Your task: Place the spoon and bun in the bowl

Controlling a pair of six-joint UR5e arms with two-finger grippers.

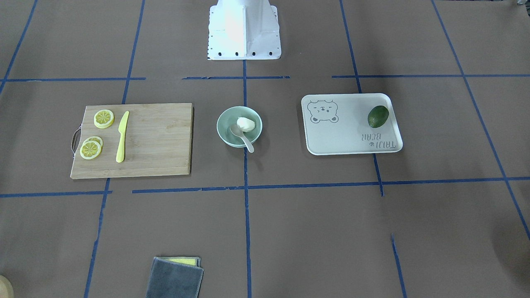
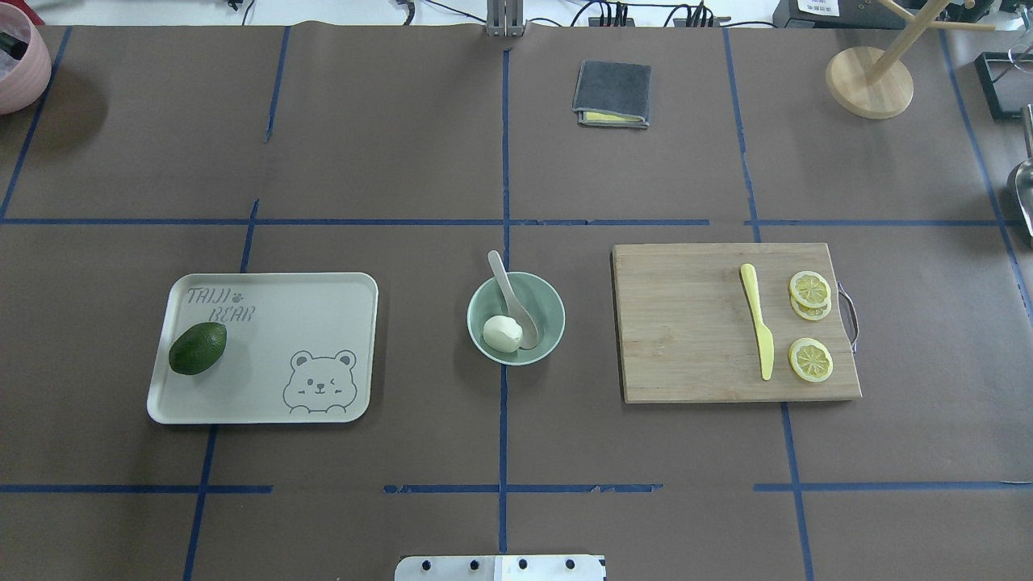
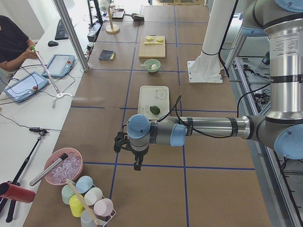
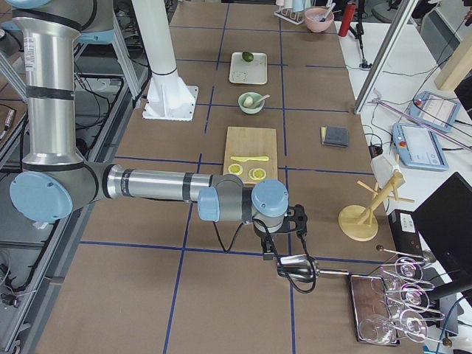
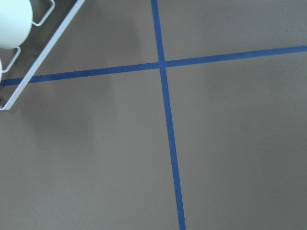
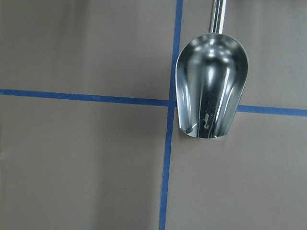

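The bun (image 2: 501, 333) and spoon (image 2: 511, 294) both lie in the mint-green bowl (image 2: 547, 303) mid-worktop (image 2: 403, 161), so the task looks finished. I cannot tell whether either arm's jaws are open, but both are holding nothing.

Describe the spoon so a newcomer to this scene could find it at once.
Midway between the wooden cutting board and the bear tray sits a mint-green bowl. The spoon lies in it beside the white bun, handle sticking out over the rim. It is pale grey-white with an oval scoop, unlike the flat yellow knife on the board.
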